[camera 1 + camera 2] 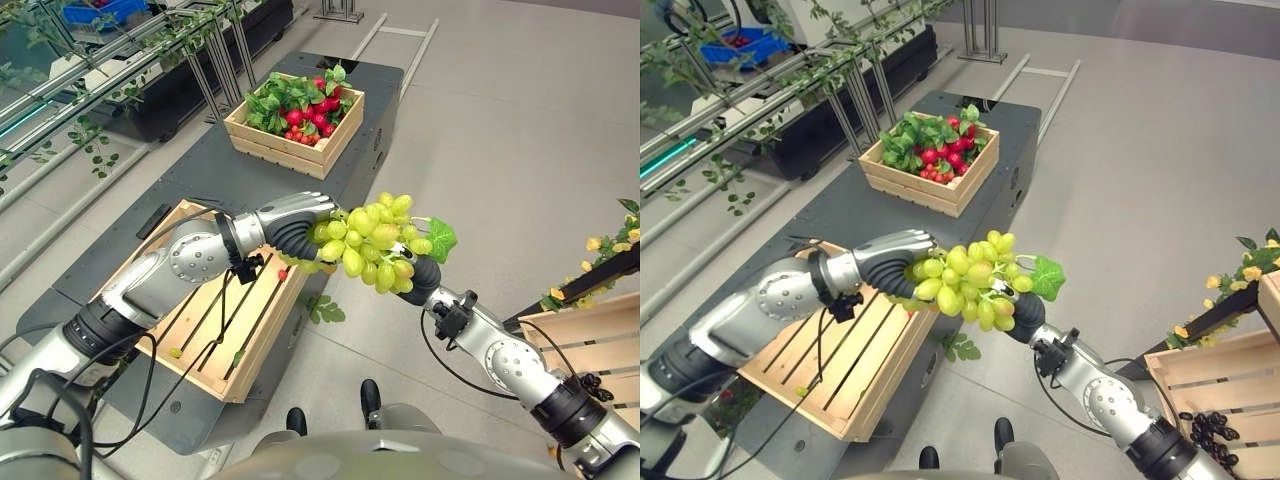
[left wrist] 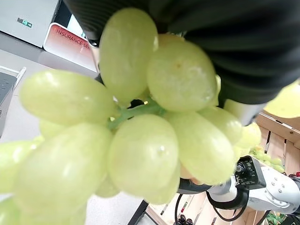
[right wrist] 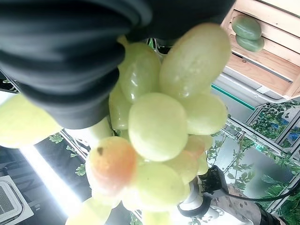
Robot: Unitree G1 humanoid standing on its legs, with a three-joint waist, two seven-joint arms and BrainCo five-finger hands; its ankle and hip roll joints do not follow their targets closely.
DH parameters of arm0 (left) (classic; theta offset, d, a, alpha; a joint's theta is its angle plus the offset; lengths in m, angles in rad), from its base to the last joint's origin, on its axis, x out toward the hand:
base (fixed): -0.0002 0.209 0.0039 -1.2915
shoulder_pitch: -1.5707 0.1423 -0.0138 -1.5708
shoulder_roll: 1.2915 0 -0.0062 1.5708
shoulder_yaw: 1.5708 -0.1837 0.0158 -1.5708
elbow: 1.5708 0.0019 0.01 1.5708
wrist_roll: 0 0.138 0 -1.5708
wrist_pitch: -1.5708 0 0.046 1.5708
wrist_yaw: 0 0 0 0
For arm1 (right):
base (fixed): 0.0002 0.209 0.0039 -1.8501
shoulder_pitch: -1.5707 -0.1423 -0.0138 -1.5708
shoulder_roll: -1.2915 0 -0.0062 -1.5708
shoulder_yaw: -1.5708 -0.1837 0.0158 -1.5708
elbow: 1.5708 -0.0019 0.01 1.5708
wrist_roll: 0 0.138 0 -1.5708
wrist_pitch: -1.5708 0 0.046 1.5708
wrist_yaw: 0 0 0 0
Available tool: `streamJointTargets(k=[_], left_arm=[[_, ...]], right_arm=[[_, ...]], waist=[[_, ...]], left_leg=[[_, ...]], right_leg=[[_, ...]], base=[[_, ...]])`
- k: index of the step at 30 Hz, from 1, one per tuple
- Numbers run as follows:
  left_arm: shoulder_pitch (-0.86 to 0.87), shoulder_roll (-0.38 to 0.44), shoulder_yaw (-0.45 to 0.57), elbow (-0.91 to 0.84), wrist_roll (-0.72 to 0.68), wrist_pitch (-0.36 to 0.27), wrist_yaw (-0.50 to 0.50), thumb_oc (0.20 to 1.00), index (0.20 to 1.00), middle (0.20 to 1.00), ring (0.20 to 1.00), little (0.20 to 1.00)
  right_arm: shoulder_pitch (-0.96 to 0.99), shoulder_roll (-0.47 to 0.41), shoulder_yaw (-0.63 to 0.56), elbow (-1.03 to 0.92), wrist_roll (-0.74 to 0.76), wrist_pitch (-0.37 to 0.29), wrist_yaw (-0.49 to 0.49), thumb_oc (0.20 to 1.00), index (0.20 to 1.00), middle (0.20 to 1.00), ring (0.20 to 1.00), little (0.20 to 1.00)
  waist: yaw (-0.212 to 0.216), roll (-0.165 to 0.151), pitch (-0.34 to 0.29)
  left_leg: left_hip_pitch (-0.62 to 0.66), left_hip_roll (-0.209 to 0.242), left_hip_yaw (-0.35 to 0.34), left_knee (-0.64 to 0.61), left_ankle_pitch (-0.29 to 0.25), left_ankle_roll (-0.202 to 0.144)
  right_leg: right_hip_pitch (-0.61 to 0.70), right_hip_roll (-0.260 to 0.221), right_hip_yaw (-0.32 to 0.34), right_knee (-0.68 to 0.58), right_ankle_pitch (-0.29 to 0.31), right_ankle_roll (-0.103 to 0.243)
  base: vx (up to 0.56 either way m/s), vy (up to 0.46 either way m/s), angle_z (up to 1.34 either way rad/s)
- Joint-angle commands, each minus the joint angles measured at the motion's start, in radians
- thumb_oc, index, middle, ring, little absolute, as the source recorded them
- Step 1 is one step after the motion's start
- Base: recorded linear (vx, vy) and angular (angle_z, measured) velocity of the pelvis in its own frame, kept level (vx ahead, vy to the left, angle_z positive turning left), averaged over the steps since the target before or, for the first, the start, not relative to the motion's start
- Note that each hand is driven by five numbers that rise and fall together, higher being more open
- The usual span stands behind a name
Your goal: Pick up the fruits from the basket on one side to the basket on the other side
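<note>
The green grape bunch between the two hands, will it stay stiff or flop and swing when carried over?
The grapes probably flop: the bunch sags in loose clusters between the left hand and right hand. The glossy round skins look slippery. A leaf juts out and may snag.

One bunch of green grapes (image 1: 375, 240) hangs in mid-air, with one green leaf (image 1: 440, 238) on it. Two hands meet at it, the left hand (image 1: 300, 225) and the right hand (image 1: 425, 280). Three wooden crates show: one crate of red fruit and leaves (image 1: 295, 120), one slatted crate (image 1: 215, 310) holding a few loose bits, one of them red, and one crate (image 1: 1220, 390) with one bunch of dark grapes (image 1: 1205, 430).
</note>
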Motion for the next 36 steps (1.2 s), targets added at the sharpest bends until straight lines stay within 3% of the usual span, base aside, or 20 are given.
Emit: streamJointTargets(k=[1,4,5,6,26,36], left_arm=[[-0.038,-0.051,0.042,-0.006,-0.018,-0.032,0.04,0.2,0.2,0.2,0.2,0.2],[-0.027,-0.059,0.053,0.005,-0.022,-0.03,0.048,0.2,0.2,0.2,0.2,0.2],[-0.012,-0.07,0.068,0.019,-0.029,-0.023,0.054,0.416,0.416,0.416,0.416,0.416],[-0.006,-0.075,0.073,0.021,-0.034,-0.022,0.057,1.0,1.0,1.0,1.0,1.0],[0.273,-0.246,0.307,0.221,-0.085,0.016,0.229,1.0,1.0,1.0,1.0,1.0],[0.416,-0.375,0.451,0.311,-0.28,0.018,0.308,1.0,1.0,1.0,1.0,1.0]], right_arm=[[-0.028,0.057,-0.018,-0.132,0.034,-0.039,0.039,0.2,0.2,0.2,0.2,0.2],[-0.023,0.07,-0.022,-0.129,0.033,-0.046,0.038,0.2,0.2,0.2,0.2,0.2],[-0.018,0.079,-0.031,-0.127,0.03,-0.051,0.033,0.2,0.2,0.2,0.2,0.2],[-0.013,0.084,-0.036,-0.126,0.029,-0.053,0.033,0.2,0.2,0.2,0.2,0.2],[0.033,0.128,-0.103,-0.136,0.021,-0.102,0.021,0.2,0.2,0.2,0.2,0.2],[0.042,0.15,-0.134,-0.141,0.022,-0.13,0.001,0.2,0.2,0.2,0.2,0.2]], waist=[[-0.009,-0.06,-0.025],[-0.008,-0.059,-0.025],[-0.01,-0.057,-0.023],[-0.01,-0.056,-0.024],[-0.025,-0.012,-0.032],[-0.021,-0.015,-0.036]], left_leg=[[0.026,-0.029,-0.025,0.061,-0.084,0.016],[0.026,-0.029,-0.025,0.065,-0.086,0.017],[0.026,-0.028,-0.026,0.07,-0.089,0.015],[0.025,-0.027,-0.026,0.071,-0.09,0.015],[0.033,0.004,-0.02,0.086,-0.097,-0.007],[0.037,0.003,-0.022,0.09,-0.1,-0.008]], right_leg=[[0.114,-0.083,-0.013,-0.091,0.024,0.135],[0.114,-0.083,-0.011,-0.089,0.023,0.134],[0.113,-0.083,-0.008,-0.087,0.022,0.133],[0.113,-0.083,-0.008,-0.087,0.021,0.132],[0.131,-0.06,-0.017,-0.088,-0.007,0.115],[0.14,-0.061,-0.018,-0.09,-0.006,0.109]], base=[[0.0,0.0,0.0],[0.0,0.0,0.0],[0.0,0.0,0.0],[0.0,0.0,0.0],[0.01,-0.004,0.0],[0.0,-0.002,0.02]])
